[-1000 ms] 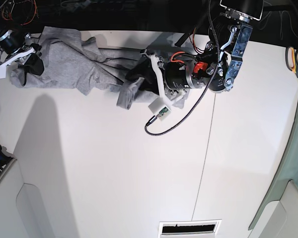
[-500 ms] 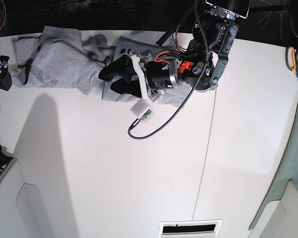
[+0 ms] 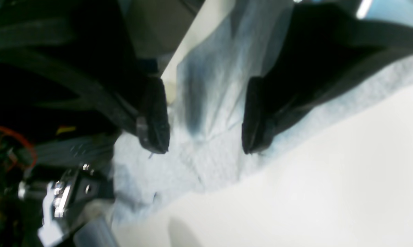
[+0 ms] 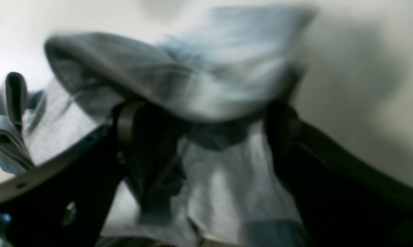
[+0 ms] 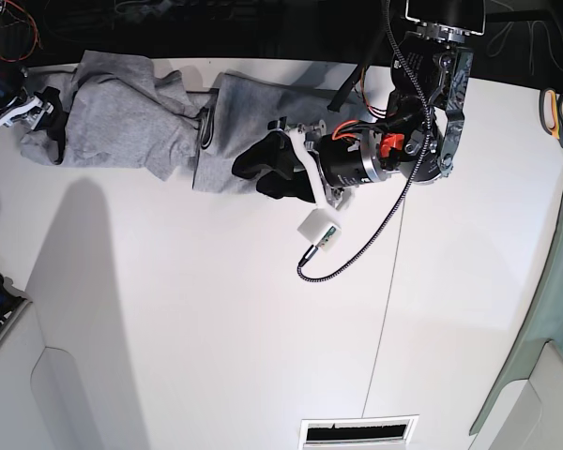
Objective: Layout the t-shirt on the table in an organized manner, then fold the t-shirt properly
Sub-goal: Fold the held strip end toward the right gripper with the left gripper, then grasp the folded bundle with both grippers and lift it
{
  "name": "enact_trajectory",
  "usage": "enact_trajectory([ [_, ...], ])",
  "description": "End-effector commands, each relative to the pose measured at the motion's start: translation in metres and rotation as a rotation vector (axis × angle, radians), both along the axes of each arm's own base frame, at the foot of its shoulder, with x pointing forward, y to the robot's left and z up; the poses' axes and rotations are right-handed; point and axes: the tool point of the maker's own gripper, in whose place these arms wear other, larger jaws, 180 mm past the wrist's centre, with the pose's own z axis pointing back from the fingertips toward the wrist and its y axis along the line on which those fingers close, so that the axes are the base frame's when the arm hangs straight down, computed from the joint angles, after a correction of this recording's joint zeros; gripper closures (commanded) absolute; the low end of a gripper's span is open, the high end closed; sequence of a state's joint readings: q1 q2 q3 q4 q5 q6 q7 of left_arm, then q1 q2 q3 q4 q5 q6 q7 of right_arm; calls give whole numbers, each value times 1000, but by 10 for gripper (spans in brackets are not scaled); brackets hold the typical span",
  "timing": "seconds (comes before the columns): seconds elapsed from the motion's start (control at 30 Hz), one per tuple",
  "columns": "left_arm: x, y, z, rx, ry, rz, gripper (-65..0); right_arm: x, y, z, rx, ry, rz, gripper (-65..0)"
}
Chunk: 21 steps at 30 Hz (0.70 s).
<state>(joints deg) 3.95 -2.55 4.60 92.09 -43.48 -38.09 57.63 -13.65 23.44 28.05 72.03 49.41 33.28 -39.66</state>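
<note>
Mostly bare white table (image 5: pixel 216 328), t-shirt (image 5: pixel 131 122) atop.

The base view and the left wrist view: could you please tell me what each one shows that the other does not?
Only the base view shows the whole t-shirt bunched along the table's far edge, the right gripper at its far end, and scissors. Only the left wrist view shows the left gripper's open jaws up close, straddling cloth without pinching it. Both show grey fabric on the white table beneath the left gripper.
</note>
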Motion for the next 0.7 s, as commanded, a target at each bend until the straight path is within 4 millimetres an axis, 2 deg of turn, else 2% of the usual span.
enact_trajectory([
  [0.0, 8, -5, 18, -35, -58, -12, -371, 8, 0, 8, 2, -34, 5, -451],
  [0.1, 7, -2, 18, -22, -62, -17, -371, 10, 10, 5, 26, -41, -3, -438],
  [0.13, 8, -1, 17, -18, -62, -17, -371, 9, 12, 4, 29, -39, -4, -409],
  [0.17, 8, 1, 16, -11, -62, -17, -371, 9, 14, 4, 32, -39, -5, -348],
  [0.2, 8, 4, 16, -6, -64, -15, -371, 10, 14, 3, 33, -42, -7, -253],
  [0.27, 11, 12, 15, 5, -74, -4, -371, 11, 13, 5, 30, -51, -12, -21],
  [0.3, 13, 18, 16, 10, -85, 8, -371, 12, 11, 6, 27, -58, -18, 0],
  [0.47, 26, 55, 19, 62, -118, 73, -371, 23, -16, 30, -15, -134, -82, 0],
  [0.57, 27, 77, 12, 110, -109, 112, -371, 30, -32, 57, -55, -198, -103, 0],
  [0.67, 13, 92, -6, 159, -63, 147, -371, 41, -29, 90, -65, -265, -62, 0],
])
